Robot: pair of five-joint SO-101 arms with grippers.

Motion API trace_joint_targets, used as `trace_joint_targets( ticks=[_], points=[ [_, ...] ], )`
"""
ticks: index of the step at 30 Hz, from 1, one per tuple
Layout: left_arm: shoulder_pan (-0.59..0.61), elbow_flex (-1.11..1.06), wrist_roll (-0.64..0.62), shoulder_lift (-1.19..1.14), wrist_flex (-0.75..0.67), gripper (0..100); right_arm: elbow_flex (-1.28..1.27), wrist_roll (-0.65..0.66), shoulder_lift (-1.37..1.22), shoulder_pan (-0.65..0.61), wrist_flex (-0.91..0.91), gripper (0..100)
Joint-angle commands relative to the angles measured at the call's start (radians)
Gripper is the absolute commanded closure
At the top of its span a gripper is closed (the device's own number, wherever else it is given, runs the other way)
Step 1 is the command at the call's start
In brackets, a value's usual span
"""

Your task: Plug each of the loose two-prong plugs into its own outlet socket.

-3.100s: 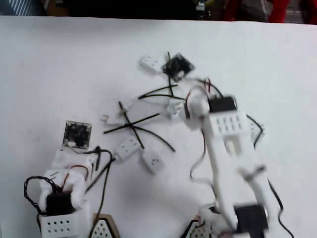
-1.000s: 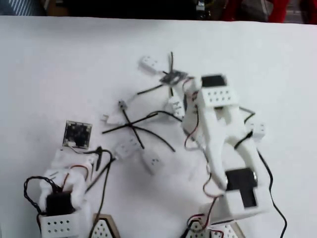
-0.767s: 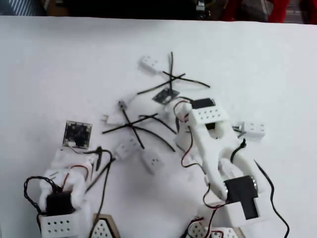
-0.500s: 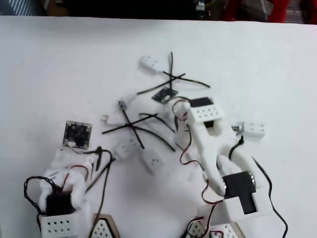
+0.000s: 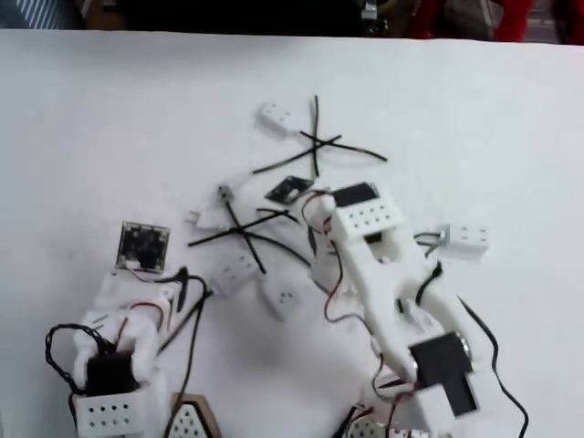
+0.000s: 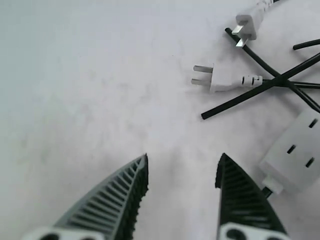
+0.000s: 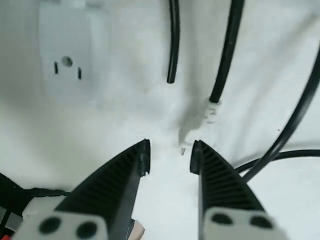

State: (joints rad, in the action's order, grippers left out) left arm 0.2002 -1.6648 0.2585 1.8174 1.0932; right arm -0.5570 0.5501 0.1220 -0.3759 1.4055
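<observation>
White tabletop carries all parts in the high view. The right arm extends to table centre above the black cords. The left arm sits folded at the table's 7 o'clock. The nearer plug and farther plug lie at 1 o'clock from the left arm.

Left wrist view, jaw heading taken as 12 o'clock: the left gripper is released, jaws wide, nothing between them. Both plugs lie at 1 o'clock, well apart from the tips. The nearer plug's long axis runs across the heading. One socket block lies at 3 o'clock.

Right wrist view, same convention: the right gripper is released, gap narrow, holding nothing. The third plug lies just ahead at 1 o'clock. Its long axis runs nearly along the heading, prong tips at the gap's mouth, cord trailing away. A socket lies at 10 o'clock. Judgement: the right arm is nearer its plug; grasping calls for a slight advance toward 1 o'clock.
</observation>
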Motion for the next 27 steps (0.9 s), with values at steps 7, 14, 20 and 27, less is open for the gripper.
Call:
trace_joint_targets(
  ticks=[7,14,20,27],
  points=[
    [0.005,0.006,0.012,0.004,-0.029,77,-0.189,-0.005,0.137,0.042,-0.2,86.1],
    [0.005,0.006,0.012,0.004,-0.029,77,-0.235,-0.005,0.12,0.07,-0.305,86.1],
    [0.005,0.006,0.012,0.004,-0.029,77,-0.201,-0.003,-0.044,0.117,-0.366,86.1],
    [0.005,0.006,0.012,0.004,-0.029,77,-0.158,-0.003,-0.099,0.13,-0.364,93.0]
  ],
)
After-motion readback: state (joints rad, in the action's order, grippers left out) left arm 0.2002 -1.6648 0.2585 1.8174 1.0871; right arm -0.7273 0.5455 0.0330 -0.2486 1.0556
